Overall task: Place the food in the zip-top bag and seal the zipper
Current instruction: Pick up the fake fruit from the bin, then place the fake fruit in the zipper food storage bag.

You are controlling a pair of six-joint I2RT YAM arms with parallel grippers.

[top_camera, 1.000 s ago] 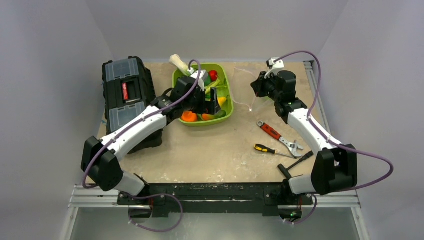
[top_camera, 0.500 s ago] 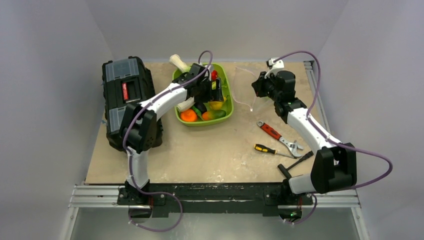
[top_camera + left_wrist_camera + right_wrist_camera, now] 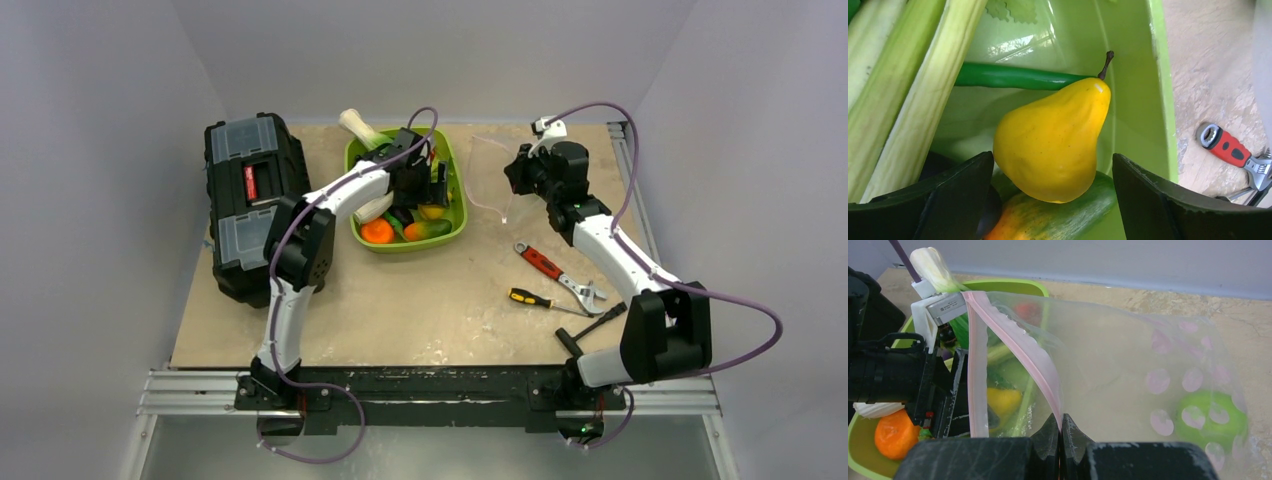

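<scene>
Currently the yellow pear (image 3: 1053, 145) lies in the green tray (image 3: 1143, 90), mid-frame on the left wrist view, with its stem to the upper right. The left gripper (image 3: 1052, 172) straddles it wide open and empty, probably not touching. The right gripper (image 3: 1062, 432) is clamped on the zipper (image 3: 1013, 340), holding up the zip-top bag (image 3: 1108, 365).

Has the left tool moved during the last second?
Yes. The left tool has shifted a little toward the far side of the tray and is now over the pear.
</scene>
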